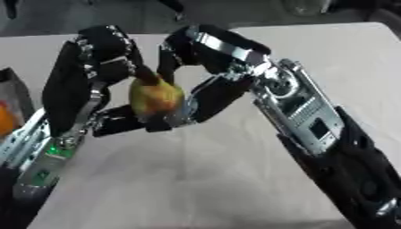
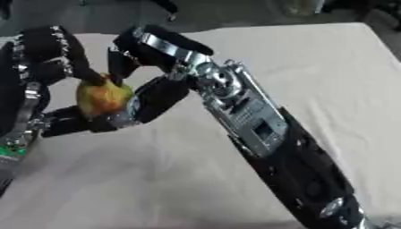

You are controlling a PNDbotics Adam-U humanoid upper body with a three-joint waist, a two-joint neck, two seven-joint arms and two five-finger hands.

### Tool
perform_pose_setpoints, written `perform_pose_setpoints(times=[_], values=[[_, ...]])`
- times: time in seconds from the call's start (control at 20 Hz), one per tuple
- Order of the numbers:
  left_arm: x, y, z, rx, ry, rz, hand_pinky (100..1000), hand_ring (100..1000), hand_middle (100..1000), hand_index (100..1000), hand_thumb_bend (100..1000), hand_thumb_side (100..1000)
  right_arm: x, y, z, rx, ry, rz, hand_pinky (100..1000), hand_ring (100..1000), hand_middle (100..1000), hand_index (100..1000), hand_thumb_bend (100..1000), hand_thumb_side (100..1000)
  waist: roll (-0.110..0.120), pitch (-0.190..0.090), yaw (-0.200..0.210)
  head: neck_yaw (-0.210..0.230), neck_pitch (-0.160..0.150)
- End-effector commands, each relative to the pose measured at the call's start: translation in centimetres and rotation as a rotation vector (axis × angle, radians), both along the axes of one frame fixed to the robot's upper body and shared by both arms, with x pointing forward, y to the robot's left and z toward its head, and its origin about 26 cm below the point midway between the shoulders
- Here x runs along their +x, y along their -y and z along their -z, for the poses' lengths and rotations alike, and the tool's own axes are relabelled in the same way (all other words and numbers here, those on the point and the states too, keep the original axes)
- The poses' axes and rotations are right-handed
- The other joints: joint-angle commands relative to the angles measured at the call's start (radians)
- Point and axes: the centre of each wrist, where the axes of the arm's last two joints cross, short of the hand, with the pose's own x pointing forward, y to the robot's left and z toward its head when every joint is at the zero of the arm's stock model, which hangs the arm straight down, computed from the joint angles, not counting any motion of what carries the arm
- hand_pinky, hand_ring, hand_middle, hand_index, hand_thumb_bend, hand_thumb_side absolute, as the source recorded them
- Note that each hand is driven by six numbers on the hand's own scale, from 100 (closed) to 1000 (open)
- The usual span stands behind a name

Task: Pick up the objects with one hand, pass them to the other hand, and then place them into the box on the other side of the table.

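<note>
A pale cloth-covered surface (image 1: 196, 179) fills most of both views, with a dark floor beyond its far edge. Above it, 1 yellow-and-red round fruit (image 1: 155, 96) hangs off the surface between 2 hands: the left hand (image 1: 86, 85) has its fingers (image 1: 106, 40) curled over the fruit's top and its thumb under it, and the right hand (image 1: 215, 67) has its fingers (image 1: 176, 53) curled against the fruit's right side, thumb touching below. At the left edge 1 dark box (image 1: 12, 96) shows something orange (image 1: 5, 120) inside.
</note>
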Motion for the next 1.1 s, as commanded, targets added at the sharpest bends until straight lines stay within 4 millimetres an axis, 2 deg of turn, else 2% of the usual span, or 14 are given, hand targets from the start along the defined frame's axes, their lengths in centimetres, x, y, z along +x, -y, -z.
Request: perform_pose_setpoints(times=[0.05, 0.7, 1.1], values=[[-0.20, 0.08, -0.95, -0.015, 0.030, 0.020, 400, 329, 312, 428, 622, 100, -0.41, 0.08, -0.91, 0.011, 0.038, 0.003, 711, 613, 658, 687, 701, 103, 0.000, -0.001, -0.001, 0.001, -0.013], [-0.12, 0.46, -0.81, -0.025, 0.004, 0.053, 374, 298, 285, 372, 514, 100, -0.51, 0.01, -1.03, 0.005, 0.040, 0.003, 710, 614, 659, 690, 711, 112, -0.001, 0.002, 0.001, 0.000, -0.017], [-0.02, 0.59, -0.90, -0.039, -0.014, 0.049, 370, 294, 274, 340, 510, 100, -0.64, 0.04, -1.30, -0.005, 0.057, -0.001, 716, 628, 676, 705, 730, 130, -0.003, 0.003, -0.002, 0.000, -0.019]])
